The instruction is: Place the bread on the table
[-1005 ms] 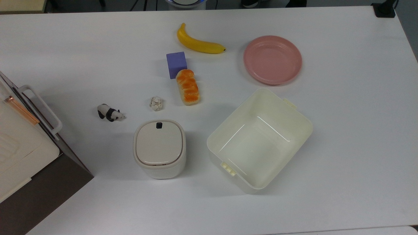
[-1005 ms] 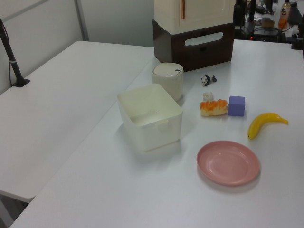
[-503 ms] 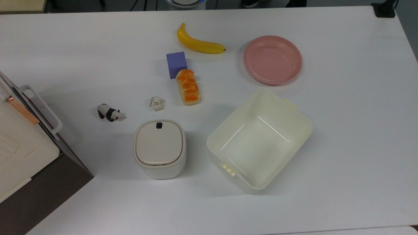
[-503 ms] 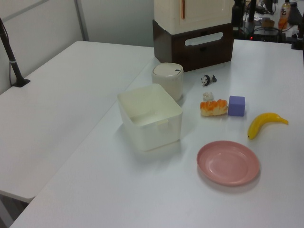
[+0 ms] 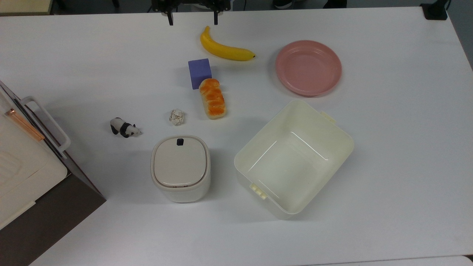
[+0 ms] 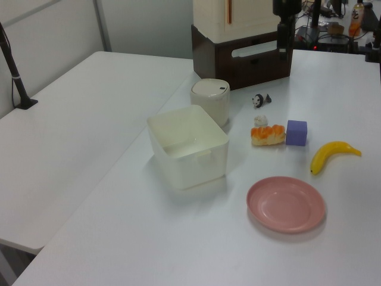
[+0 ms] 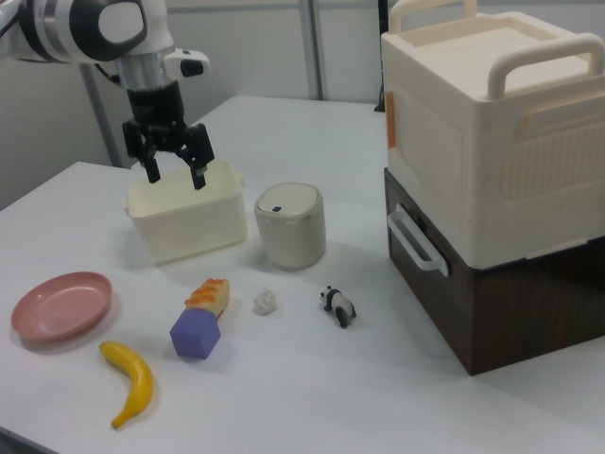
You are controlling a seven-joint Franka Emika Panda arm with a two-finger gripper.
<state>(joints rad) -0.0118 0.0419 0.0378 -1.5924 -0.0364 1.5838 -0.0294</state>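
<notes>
Gripper (image 5: 192, 20) tips now poke in at the upper edge of the top view, where half a second ago that edge held nothing of the arm; the fingers stand spread apart and hold nothing. In the right view the arm hangs well above the table, over the cream bin (image 7: 185, 222). I judge this as the start of the approach, with the grasp not yet begun.

Read from the top view's left to right: a brown-and-cream storage box (image 5: 26, 166) sits at the table's edge, then a panda figurine (image 5: 125, 128), a lidded white canister (image 5: 180, 168) and a crumpled paper ball (image 5: 177, 116). Next comes the bread (image 5: 212, 98), lying flat on the table (image 5: 399, 155), one end touching a purple block (image 5: 199, 72), with a banana (image 5: 225, 48) just beyond. A pink plate (image 5: 308, 67) lies further right.

Nothing else has shifted. White tabletop is smooth and matte, with open space on the top view's right. A second white table (image 6: 83, 119) stands alongside in the left view.
</notes>
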